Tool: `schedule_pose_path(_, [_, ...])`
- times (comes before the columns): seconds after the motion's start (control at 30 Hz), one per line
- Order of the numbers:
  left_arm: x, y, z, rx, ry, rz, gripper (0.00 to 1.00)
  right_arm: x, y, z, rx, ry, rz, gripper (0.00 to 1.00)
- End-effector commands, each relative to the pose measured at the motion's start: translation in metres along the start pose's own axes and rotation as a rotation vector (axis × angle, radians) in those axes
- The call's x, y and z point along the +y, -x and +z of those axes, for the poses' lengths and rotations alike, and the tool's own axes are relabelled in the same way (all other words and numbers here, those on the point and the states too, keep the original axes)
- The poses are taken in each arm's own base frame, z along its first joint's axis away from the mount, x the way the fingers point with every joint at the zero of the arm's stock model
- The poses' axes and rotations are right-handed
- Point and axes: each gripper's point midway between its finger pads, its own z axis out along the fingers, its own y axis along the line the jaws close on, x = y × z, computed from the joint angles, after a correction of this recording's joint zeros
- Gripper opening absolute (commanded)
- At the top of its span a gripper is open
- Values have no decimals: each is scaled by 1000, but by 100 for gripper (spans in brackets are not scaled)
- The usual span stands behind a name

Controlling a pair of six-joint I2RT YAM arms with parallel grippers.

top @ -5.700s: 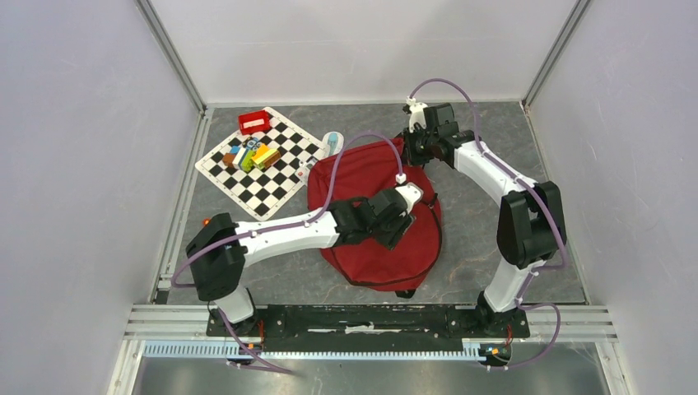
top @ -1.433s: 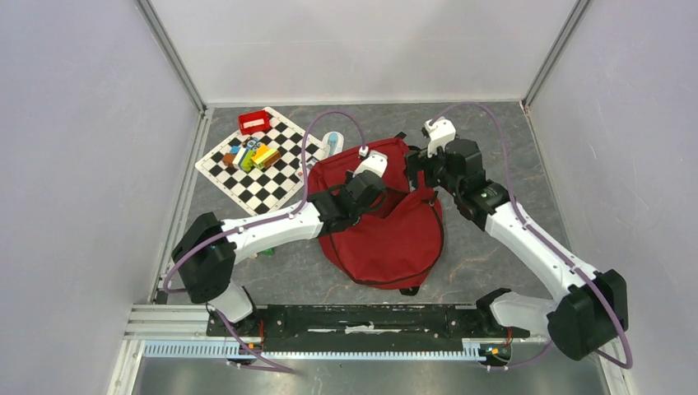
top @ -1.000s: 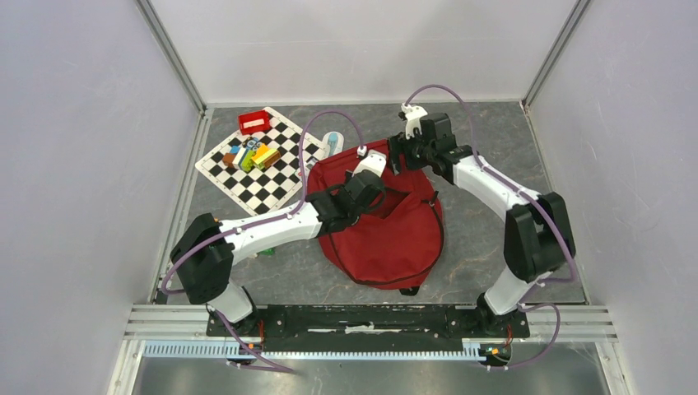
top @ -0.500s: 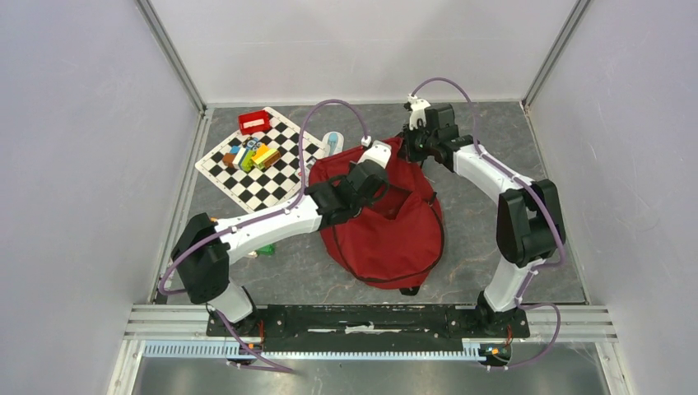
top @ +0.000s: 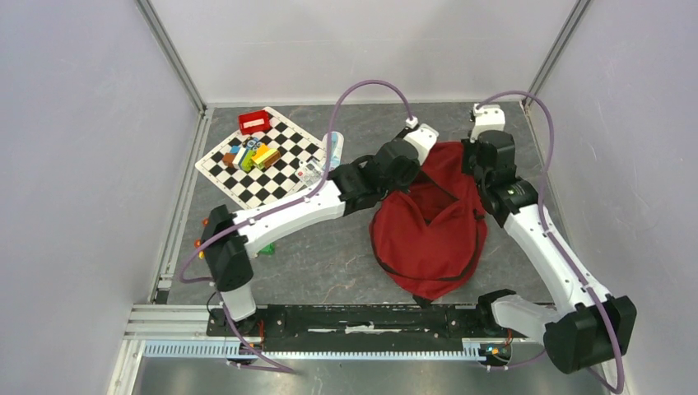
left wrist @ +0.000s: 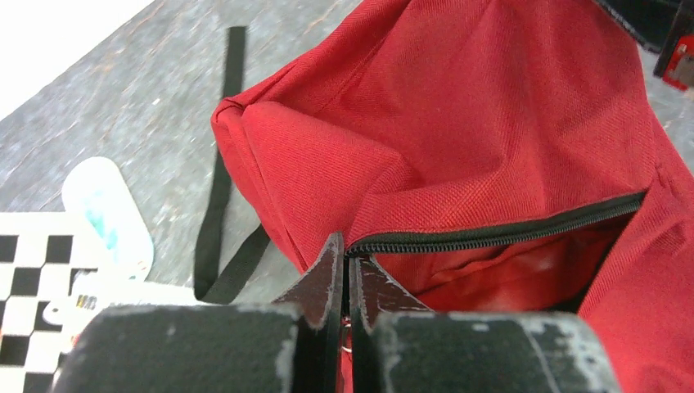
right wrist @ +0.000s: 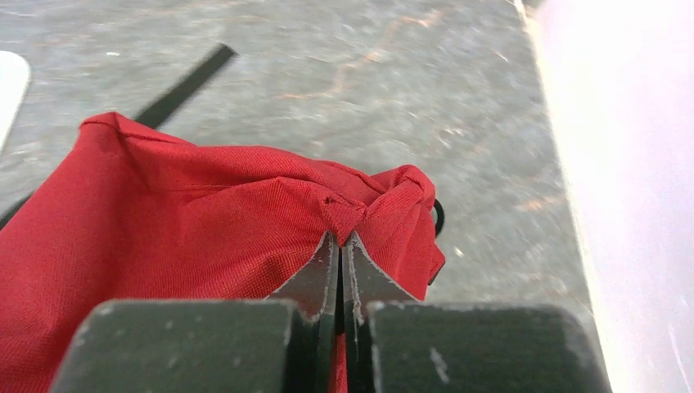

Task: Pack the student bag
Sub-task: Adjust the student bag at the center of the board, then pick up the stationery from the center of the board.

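Observation:
The student bag [top: 428, 239], dark red with black zippers, lies at the right of the table, its top pulled up between both arms. My left gripper [left wrist: 347, 246] is shut on the bag's fabric at the end of the black zipper [left wrist: 499, 232], whose opening gapes a little. At the bag's far right top, my right gripper [right wrist: 342, 241] is shut on a pinched fold of red fabric [right wrist: 348, 209]. From above, the left gripper [top: 420, 156] and the right gripper [top: 476, 160] hold the bag's upper edge from either side.
A checkered board [top: 263, 160] at the back left carries several coloured blocks [top: 251, 154] and a small red box [top: 254, 121]. A white and blue case [top: 332, 146] lies beside the board. A small green thing [top: 267, 248] sits by the left arm. Black strap [left wrist: 219, 188] trails on the table.
The bag has been dragged to the right, with both grippers on its top. The right gripper, open one second ago, has shut on the fabric. The left arm has stretched further right.

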Motion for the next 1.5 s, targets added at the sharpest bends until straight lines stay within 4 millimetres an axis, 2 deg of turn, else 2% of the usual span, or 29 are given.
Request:
schedule_pose_path(0.0, [-30,43,26,-133,-97,38,2,-38,-10,-3,-45,-194,45,0])
schedule_pose_path(0.17, [-24,29,70,-93,-47,67,2,-39,-62,6,36,-198,93,0])
schedule_pose_path(0.27, [-16,25,90,-67,-22,82,2,-42,-78,6,59,-209,109,0])
schedule_pose_path(0.37, [-12,19,100,-34,-32,88,2,-39,-80,5,69,-183,86,0])
schedule_pose_path(0.4, [-12,18,101,-28,-40,86,2,-37,-78,4,68,-164,70,4])
schedule_pose_path(0.43, [-11,17,101,-22,-47,78,2,-35,-75,3,65,-149,59,13])
schedule_pose_path(0.53, [-6,9,98,11,-54,58,2,-37,-69,-5,51,-139,25,51])
schedule_pose_path(0.6, [-5,8,90,23,-71,18,7,-34,-66,-9,37,-108,-2,70])
schedule_pose_path(0.63, [-6,12,83,17,-86,7,18,-28,-64,-11,29,-62,-23,77])
schedule_pose_path(0.7, [-7,18,70,0,-109,-15,55,-11,-61,-14,14,47,-57,85])
schedule_pose_path(0.77, [-3,23,55,-14,-109,-44,81,8,-61,-17,3,172,-112,89])
schedule_pose_path(0.87, [8,26,32,-17,-92,-84,97,24,-61,-19,5,268,-135,89])
schedule_pose_path(0.97, [30,18,11,2,-44,-156,100,34,-59,-17,1,321,-145,90])
schedule_pose_path(1.03, [47,6,1,27,-16,-221,100,41,-58,-15,4,364,-148,90])
schedule_pose_path(1.17, [94,-26,-12,89,63,-404,100,53,-58,-11,12,421,-157,89])
schedule_pose_path(1.3, [138,-63,-10,161,117,-573,100,59,-55,-10,1,445,-179,89])
schedule_pose_path(1.47, [206,-113,4,269,219,-695,100,68,-47,-12,-6,469,-205,88])
